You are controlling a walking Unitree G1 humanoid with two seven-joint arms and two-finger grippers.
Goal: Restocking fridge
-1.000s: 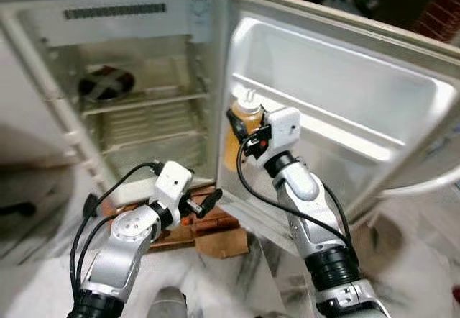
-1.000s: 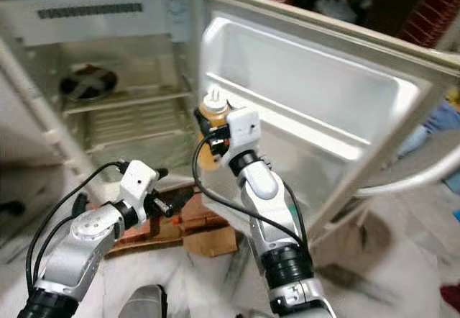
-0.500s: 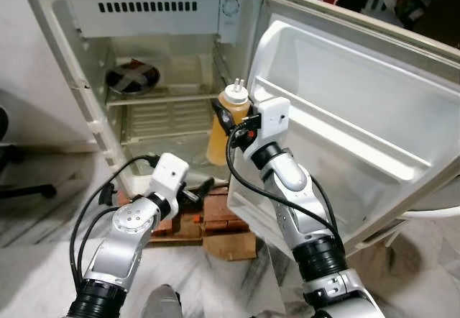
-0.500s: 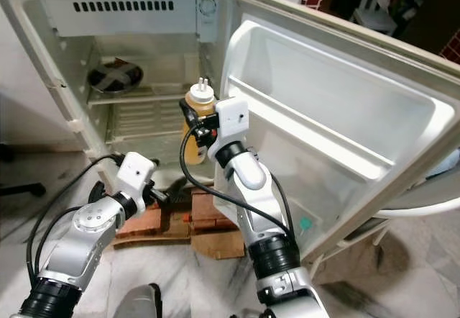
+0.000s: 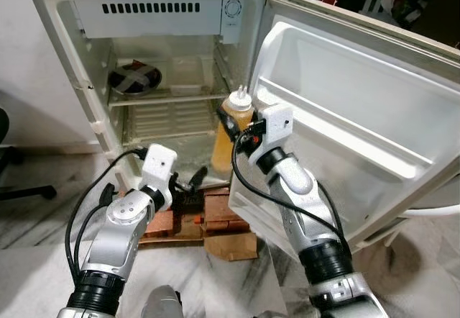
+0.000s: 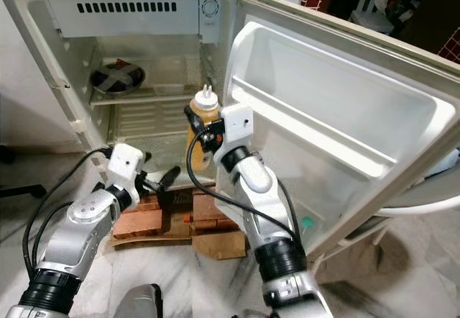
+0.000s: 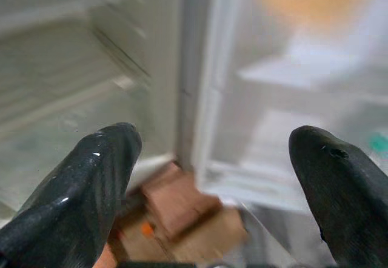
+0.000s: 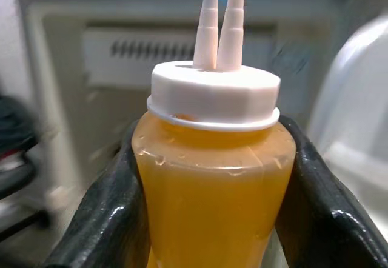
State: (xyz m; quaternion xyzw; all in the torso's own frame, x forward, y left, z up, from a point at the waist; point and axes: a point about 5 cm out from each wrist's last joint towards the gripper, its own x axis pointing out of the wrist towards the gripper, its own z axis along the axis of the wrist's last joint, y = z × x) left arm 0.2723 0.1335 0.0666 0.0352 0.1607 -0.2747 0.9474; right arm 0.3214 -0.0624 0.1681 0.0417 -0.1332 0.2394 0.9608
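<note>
Bottle (image 8: 213, 177) between right pincer (image 8: 212, 207) fingers

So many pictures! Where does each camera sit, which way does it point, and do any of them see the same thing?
Left eye view: on the head, looking down into the open fridge; both silver arms show.
Right eye view: beside it, same scene.
Left wrist view: along the open left pincer, toward the bricks under the fridge.
Right wrist view: along the right pincer, shut on the orange sauce bottle.
Shared: the bottle also shows in both eye views, in front of the fridge opening.
</note>
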